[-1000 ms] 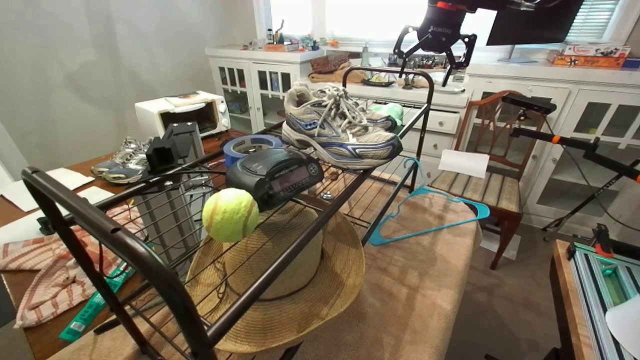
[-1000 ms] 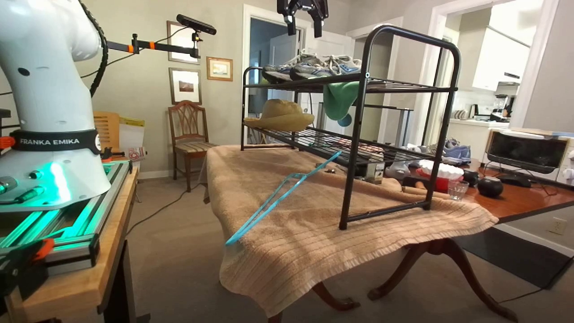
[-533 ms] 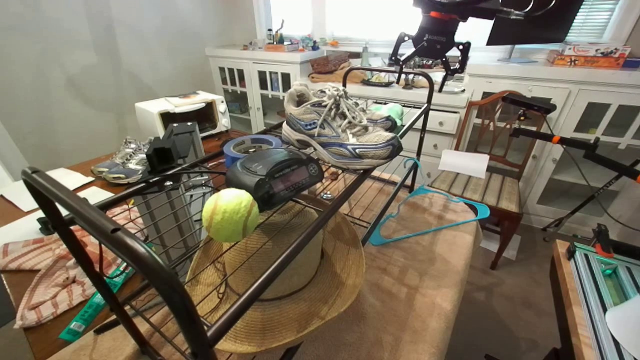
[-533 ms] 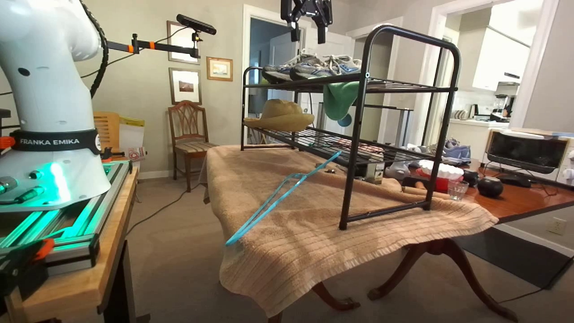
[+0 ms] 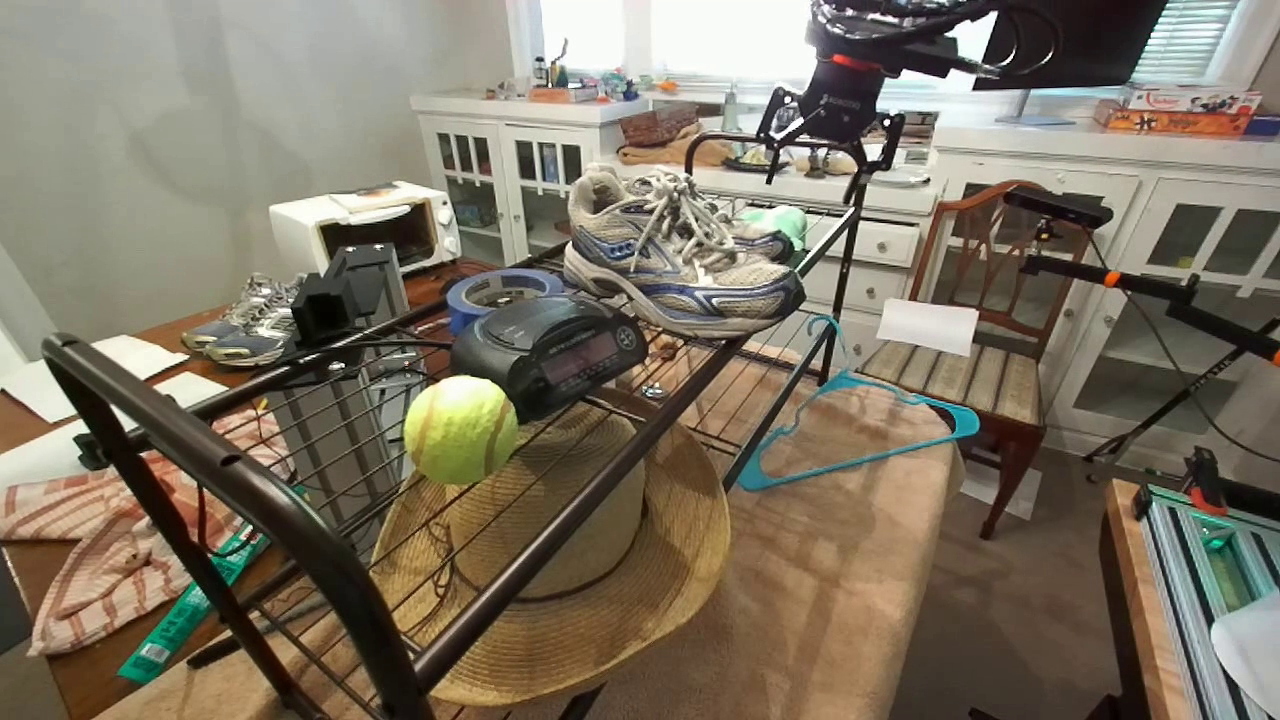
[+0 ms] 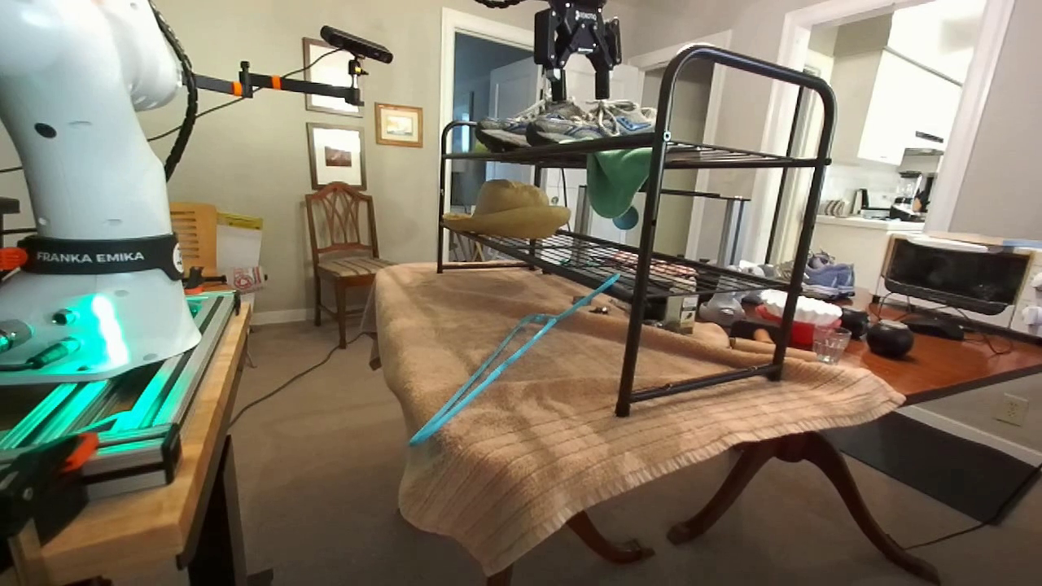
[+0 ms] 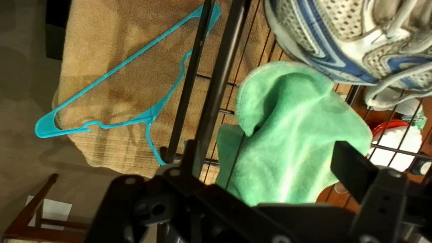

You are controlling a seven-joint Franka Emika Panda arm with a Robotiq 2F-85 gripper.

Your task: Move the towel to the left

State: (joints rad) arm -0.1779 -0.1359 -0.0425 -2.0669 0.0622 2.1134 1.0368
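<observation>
I'm watching the gripper (image 6: pixel 580 89) hovering, spread wide, over the green towel (image 7: pixel 290 145). It is lying on the upper rack shelf (image 7: pixel 222 74) beside a shoe (image 7: pixel 347 40) (partly hanging below).

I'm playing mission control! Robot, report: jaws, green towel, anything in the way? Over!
Jaws wide open, nothing held. Green towel on the top shelf, partly dangling below it. Sneaker close alongside, could get in the way.

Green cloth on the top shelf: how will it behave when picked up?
Probably floppy: in the wrist view the green cloth bunches into folds, and in an exterior view it droops below the top shelf. Likely light: its edge looks thin. It may snag: a shelf wire crosses over part of it.
</observation>
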